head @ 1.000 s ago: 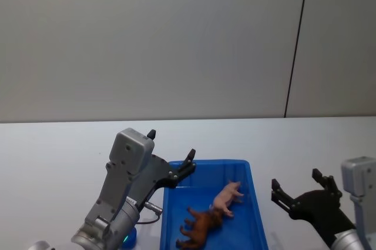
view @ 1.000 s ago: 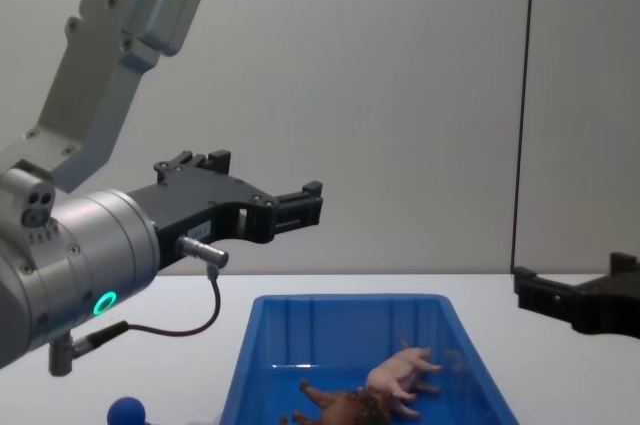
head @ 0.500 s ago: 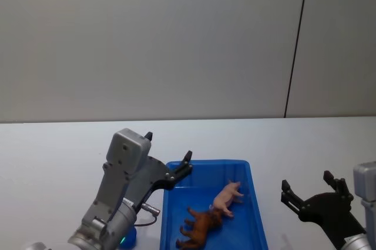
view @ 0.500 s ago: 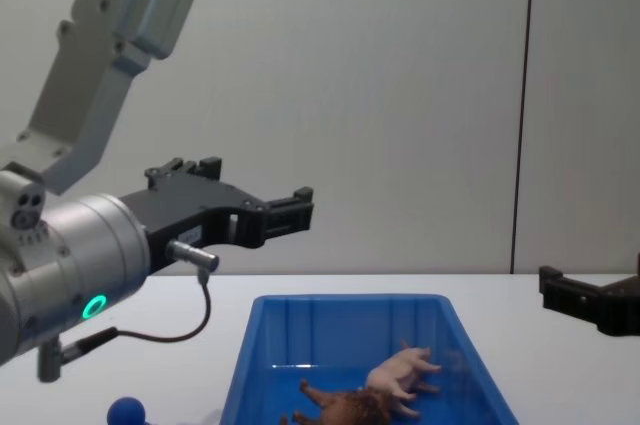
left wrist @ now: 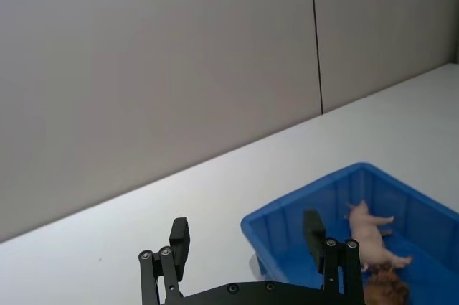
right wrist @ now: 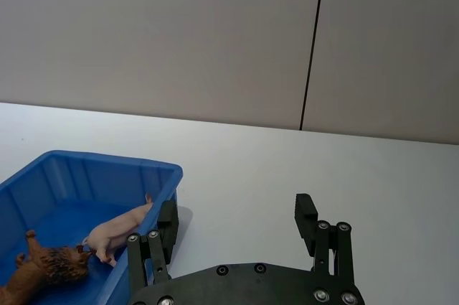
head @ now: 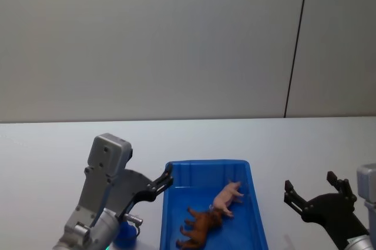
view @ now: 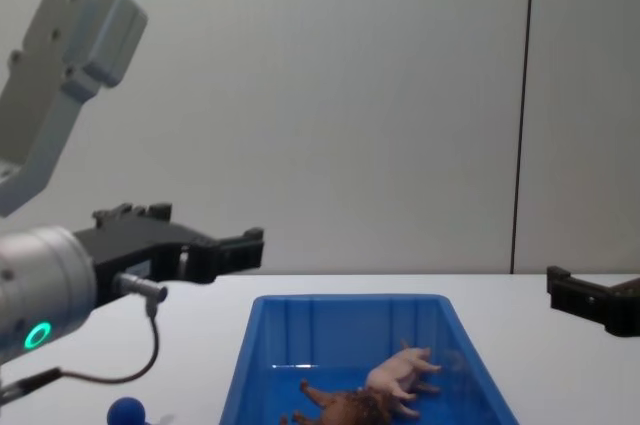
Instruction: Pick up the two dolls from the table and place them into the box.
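With pink pig (head: 228, 198), brown lion (head: 200, 228) in box (head: 205, 162) — best backing left gripper (left wrist: 246, 227), right gripper (right wrist: 237, 210) clear of it, jaws spread wide, empty.

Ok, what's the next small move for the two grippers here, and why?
Probably just draw both arms back to rest. The pink pig and the brown animal both lie inside the blue box. The left gripper and right gripper are open and empty on either side of it, so nothing seems left to pick up.
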{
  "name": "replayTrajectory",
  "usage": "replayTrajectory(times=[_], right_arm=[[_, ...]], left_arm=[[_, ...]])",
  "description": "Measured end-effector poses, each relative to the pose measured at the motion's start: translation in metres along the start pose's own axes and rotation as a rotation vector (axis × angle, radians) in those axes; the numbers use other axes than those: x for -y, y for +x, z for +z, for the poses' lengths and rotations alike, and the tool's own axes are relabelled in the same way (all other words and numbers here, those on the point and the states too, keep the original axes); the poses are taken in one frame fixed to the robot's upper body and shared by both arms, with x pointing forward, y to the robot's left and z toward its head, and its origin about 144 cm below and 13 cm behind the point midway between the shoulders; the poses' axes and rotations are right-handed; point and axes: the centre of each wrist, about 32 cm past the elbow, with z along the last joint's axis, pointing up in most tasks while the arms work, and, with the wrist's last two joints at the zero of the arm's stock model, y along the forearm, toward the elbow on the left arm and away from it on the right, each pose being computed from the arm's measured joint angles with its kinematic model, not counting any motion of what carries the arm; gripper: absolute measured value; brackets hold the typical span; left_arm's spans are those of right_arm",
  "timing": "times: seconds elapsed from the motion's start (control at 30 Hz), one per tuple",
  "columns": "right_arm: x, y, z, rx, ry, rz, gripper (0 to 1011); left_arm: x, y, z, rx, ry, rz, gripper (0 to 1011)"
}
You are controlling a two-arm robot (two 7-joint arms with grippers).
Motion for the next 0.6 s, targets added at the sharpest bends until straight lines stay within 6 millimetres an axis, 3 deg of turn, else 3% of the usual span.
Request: replayTrajectory(times=[0.6], right_arm=[[0.001, 0.000, 0.000, 0.000, 0.002, -0.004, 1001]], left_arm=[[-0.018, 0.015, -0.015, -0.032, 0.189, 0.030, 1001]])
